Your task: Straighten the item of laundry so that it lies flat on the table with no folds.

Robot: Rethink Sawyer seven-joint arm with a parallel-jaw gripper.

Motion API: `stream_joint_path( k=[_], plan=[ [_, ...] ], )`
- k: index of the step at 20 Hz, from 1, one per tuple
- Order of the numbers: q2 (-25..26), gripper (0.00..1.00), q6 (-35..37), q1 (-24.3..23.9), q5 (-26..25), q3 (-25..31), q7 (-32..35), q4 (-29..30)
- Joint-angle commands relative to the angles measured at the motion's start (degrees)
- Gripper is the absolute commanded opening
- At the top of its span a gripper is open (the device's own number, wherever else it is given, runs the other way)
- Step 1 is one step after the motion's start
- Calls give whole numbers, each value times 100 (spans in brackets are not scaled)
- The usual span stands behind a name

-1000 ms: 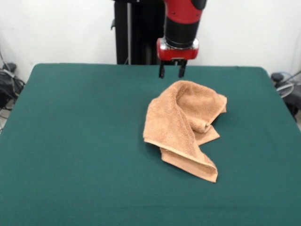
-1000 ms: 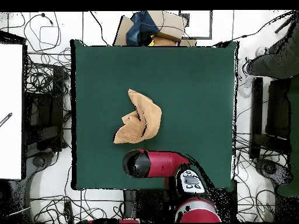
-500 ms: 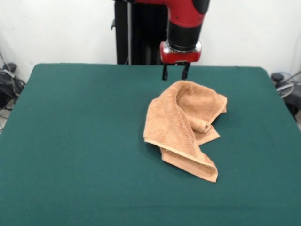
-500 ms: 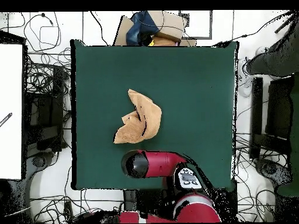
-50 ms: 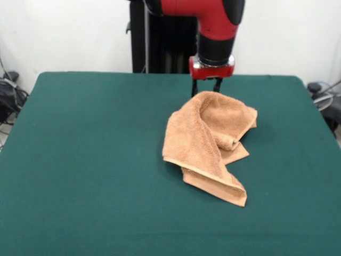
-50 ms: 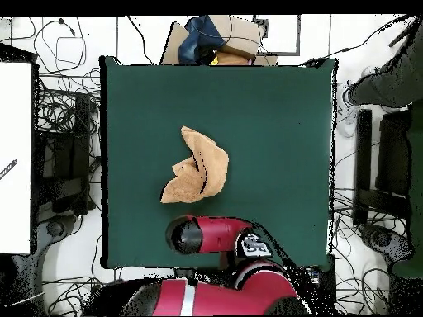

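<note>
Orange-brown towel lies crumpled; gripper seemingly spread, empty, above its far edge.

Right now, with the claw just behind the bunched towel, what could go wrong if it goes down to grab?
1. The towel lies folded in several layers. The open claw stands at its far edge and may pinch more than one layer, so pulling would drag the bundle instead of opening it.
2. The fingertips are near the green table; a deep descent could press into the cloth.
3. A pull toward the far edge has little table left.
</note>
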Motion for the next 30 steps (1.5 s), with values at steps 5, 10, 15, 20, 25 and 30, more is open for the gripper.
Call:
stream_joint_path(
  k=[5,10,15,20,25,30],
  plan=[
    [249,100,-565,134,319,321,1177,-203],
    [-498,100,623,97,604,426,992,-116],
    [-751,100,1631,54,819,462,768,-402],
    [-929,100,2270,234,897,337,815,-614],
    [-778,100,2072,261,888,350,919,-734],
    [-363,100,1485,100,790,424,829,-860]
  ],
)
